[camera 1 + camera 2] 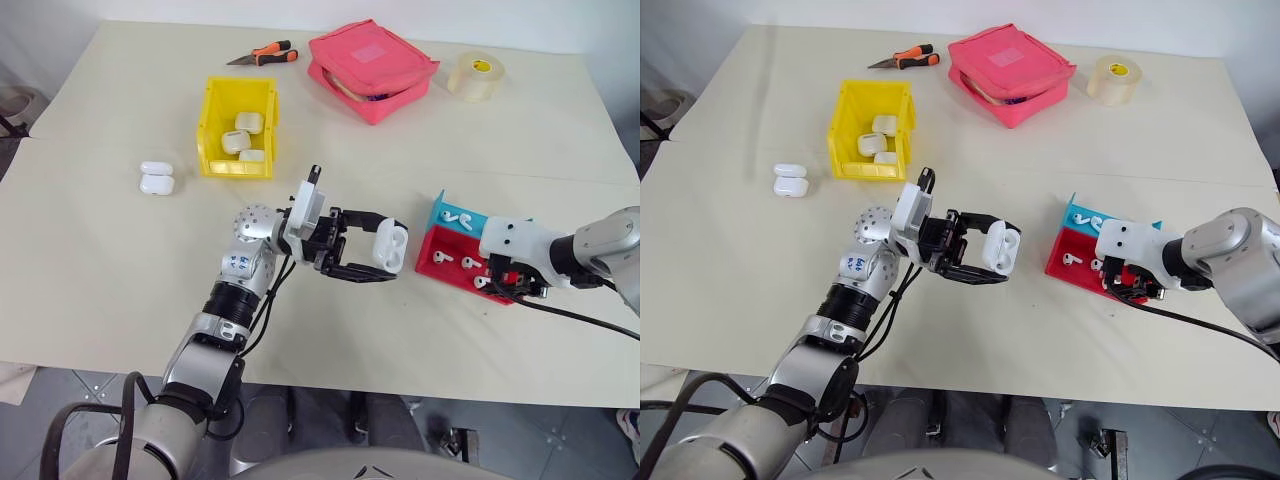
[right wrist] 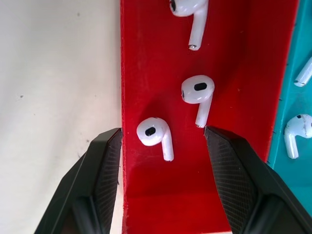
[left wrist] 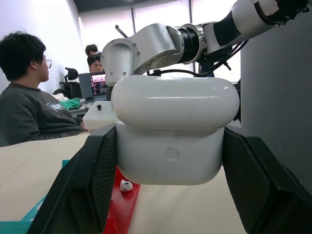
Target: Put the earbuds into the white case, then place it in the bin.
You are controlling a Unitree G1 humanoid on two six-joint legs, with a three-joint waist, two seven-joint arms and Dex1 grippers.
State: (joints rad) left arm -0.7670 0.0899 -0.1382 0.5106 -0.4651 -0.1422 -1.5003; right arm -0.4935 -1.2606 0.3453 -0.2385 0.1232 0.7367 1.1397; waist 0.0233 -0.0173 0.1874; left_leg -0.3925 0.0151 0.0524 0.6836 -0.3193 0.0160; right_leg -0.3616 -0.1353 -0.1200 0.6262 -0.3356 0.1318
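I see my left gripper at frame centre clenched on the white case (lid open), while my right gripper, fingers spread and holding nothing, hovers over an earbud in the red tray at lower right, the yellow bin sitting upper left.

the white case is smooth glossy plastic, catching window glare. the earbuds are glossy white plastic on a matt red plastic tray. the gripper fingers show a finely textured matt black surface. upper centre, the pink pouch looks like cloth.
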